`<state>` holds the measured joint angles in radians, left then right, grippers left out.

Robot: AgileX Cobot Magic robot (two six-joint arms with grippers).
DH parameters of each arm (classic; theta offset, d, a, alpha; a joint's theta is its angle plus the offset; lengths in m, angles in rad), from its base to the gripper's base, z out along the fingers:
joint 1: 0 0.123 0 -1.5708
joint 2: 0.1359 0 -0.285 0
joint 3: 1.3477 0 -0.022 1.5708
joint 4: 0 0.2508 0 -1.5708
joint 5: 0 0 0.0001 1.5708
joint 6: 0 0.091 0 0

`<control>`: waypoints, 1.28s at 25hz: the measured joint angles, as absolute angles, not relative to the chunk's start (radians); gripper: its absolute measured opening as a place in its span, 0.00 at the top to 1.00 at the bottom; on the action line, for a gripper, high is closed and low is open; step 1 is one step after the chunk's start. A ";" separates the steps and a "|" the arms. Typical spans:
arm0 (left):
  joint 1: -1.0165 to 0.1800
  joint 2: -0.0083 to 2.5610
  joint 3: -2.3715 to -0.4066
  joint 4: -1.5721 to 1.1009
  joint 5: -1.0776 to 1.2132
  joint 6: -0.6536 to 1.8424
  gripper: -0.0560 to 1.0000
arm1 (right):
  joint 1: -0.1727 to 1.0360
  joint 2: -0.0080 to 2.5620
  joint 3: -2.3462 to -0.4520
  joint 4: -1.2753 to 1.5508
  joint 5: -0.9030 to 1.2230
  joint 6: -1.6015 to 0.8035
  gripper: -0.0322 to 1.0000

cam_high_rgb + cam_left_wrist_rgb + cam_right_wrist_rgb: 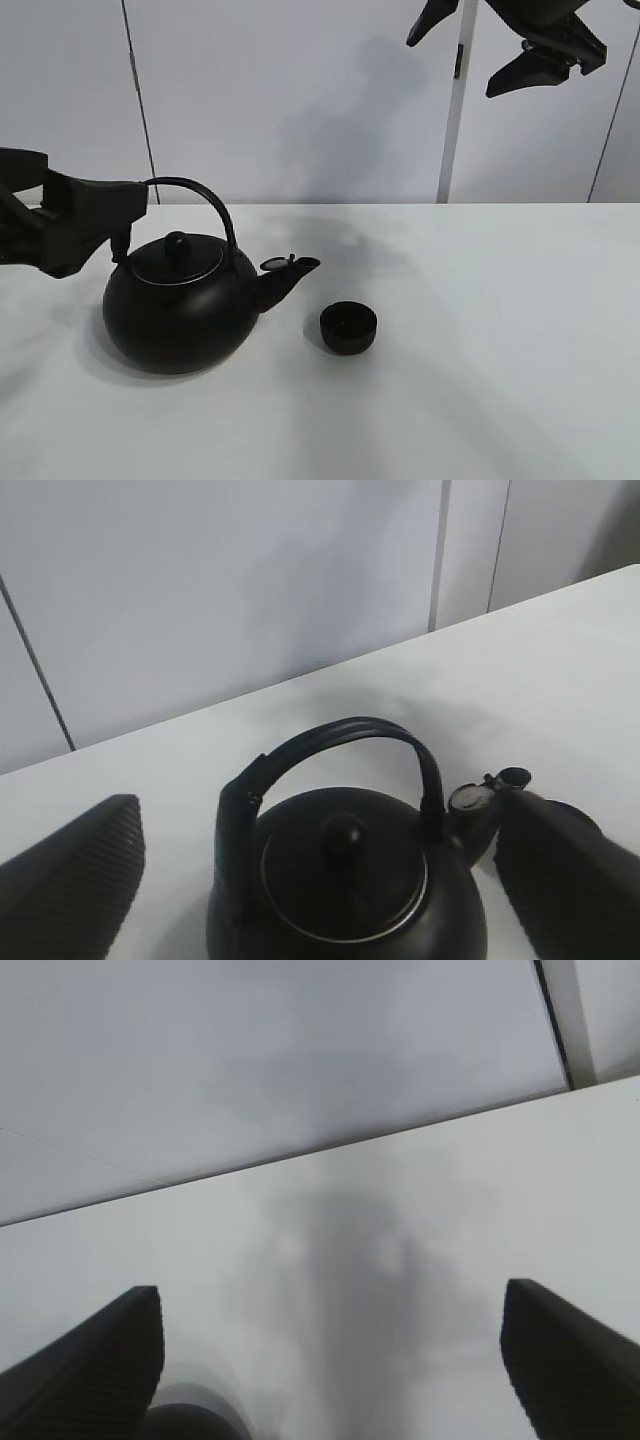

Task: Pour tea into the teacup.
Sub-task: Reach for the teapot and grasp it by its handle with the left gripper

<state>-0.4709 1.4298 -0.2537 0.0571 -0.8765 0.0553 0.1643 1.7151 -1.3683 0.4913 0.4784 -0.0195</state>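
The small, low black teacup [348, 327] stands on the white table [480, 380], just right of the spout [290, 272] of the big black teapot [180, 315]. My left gripper [128, 222] is open beside the left end of the teapot's arched handle [205, 200], at handle height and holding nothing. In the left wrist view the left gripper [320, 880] faces the teapot [300, 920], which lies beyond the fingers [70, 880]; the teacup is partly hidden there. My right gripper [452, 66] is open and empty, high above the table at the back right, and the right wrist view shows it [330, 1360] over bare table.
A white panelled wall [300, 100] stands behind the table. A blurred dark shape [190, 1422] sits at the edge of the right wrist view; I cannot tell what it is.
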 joint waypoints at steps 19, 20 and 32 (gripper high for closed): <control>-0.377 1.700 -0.254 0.070 -1.118 0.057 0.30 | 0.164 1.715 -1.368 0.491 0.477 -0.020 0.36; -0.377 1.719 -0.258 0.061 -1.127 0.057 0.30 | 0.164 1.715 -1.368 0.491 0.477 -0.020 0.36; -0.375 1.790 -0.378 0.038 -1.107 0.059 0.30 | 0.164 1.715 -1.368 0.491 0.477 -0.020 0.36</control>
<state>-0.3750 1.7905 -0.3775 0.0383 -1.1071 0.0585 0.1643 1.7151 -1.3683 0.4913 0.4770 -0.0195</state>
